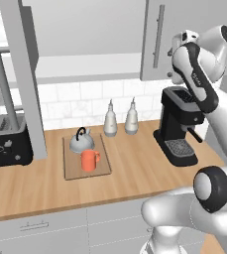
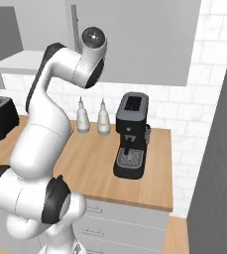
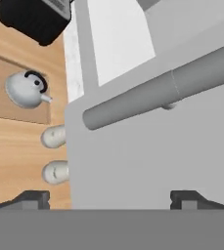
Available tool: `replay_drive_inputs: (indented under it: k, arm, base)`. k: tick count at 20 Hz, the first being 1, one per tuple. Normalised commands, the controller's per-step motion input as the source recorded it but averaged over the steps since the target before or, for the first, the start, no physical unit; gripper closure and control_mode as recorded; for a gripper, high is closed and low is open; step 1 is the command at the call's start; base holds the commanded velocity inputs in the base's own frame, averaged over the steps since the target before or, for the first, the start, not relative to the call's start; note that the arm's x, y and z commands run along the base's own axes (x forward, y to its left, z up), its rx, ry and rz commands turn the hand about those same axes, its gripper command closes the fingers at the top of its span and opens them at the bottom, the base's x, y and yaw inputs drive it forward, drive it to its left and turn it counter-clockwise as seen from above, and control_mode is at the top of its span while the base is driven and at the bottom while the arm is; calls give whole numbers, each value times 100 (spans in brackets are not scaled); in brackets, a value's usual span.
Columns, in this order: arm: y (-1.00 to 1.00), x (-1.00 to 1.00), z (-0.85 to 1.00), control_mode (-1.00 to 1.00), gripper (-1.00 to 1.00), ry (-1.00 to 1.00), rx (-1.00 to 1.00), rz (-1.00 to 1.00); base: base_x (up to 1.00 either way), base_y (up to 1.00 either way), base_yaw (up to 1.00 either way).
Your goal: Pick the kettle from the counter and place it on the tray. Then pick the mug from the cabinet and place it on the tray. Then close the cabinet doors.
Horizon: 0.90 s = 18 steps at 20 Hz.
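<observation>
A long wooden counter (image 1: 135,173) runs under a white-tiled wall in the left base view. At far left sits a black toaster (image 1: 6,141), with the open left cabinet door (image 1: 23,74) standing edge-on beside it. Next comes the tray (image 1: 73,171), carrying the kettle (image 1: 81,141) at its back and the mug (image 1: 89,160) just in front. Two pale bottles (image 1: 120,118) stand further right, then a black coffee machine (image 1: 179,124). Above it, the gripper (image 3: 111,197) faces the right cabinet door (image 1: 157,39), jaws spread wide and empty near its bar handle (image 3: 162,95).
</observation>
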Motion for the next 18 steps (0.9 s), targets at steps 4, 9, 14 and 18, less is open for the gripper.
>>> replay_drive_inputs:
  k: [4, 9, 14, 18]
  arm:
    - [3, 68, -29, -100, -100, -6, -5, -23]
    - [0, 62, -35, -100, -100, -7, -4, -21]
    - [0, -30, -38, -100, -100, -8, -3, -17]
    - [6, -100, -22, -100, -100, 0, 0, -17]
  base:
    - [0, 0, 0]
    - [0, 0, 0]
    - [0, 0, 0]
    - [0, 0, 0]
